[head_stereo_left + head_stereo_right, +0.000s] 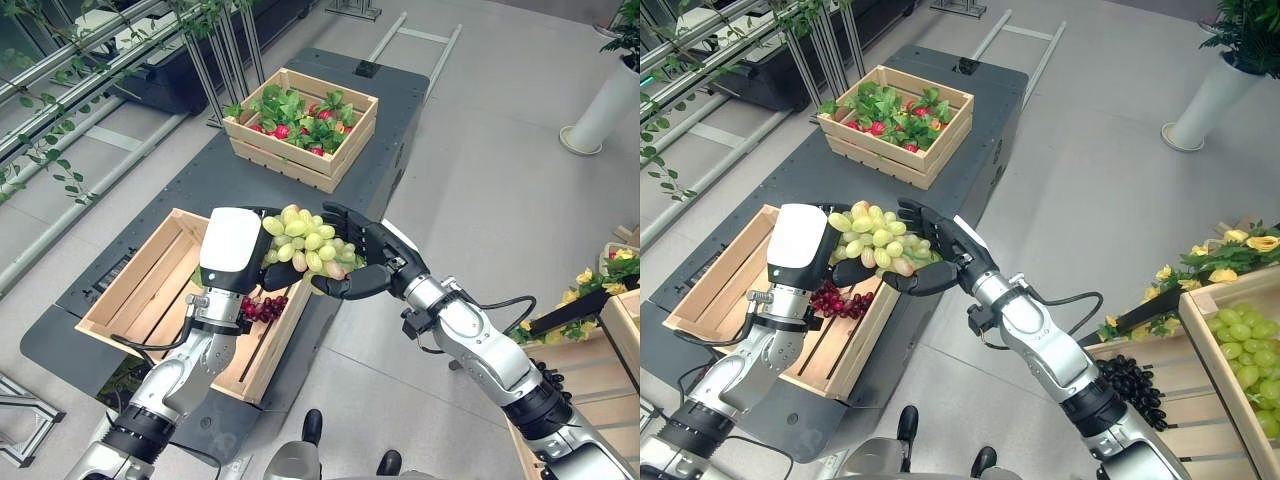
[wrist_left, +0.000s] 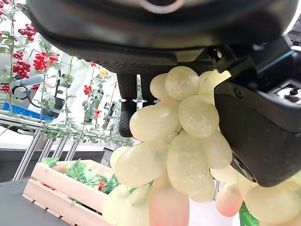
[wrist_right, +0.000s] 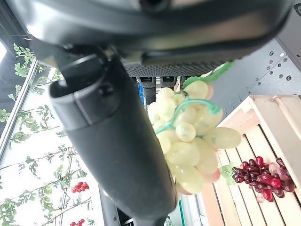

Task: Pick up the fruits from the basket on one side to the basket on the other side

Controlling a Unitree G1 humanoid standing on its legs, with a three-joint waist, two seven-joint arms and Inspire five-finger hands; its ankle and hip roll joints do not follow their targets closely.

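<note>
A bunch of green grapes (image 1: 305, 245) hangs in the air over the right rim of the near wooden crate (image 1: 140, 290). My left hand (image 1: 232, 248), with its white back cover, grips the bunch from the left. From the right, my right hand (image 1: 372, 258) has its fingers open round the same bunch, thumb underneath. In the right wrist view the grapes (image 3: 188, 141) sit between thumb and fingers. A bunch of red grapes (image 1: 262, 308) lies inside the near crate, just below the hands.
A second crate (image 1: 290, 165) with leaves and red fruit stands at the far end of the dark table (image 1: 400, 110). At the right, separate crates hold green grapes and dark grapes, with yellow flowers (image 1: 1230, 255) along the edge. A white vase (image 1: 1205, 100) stands on the floor.
</note>
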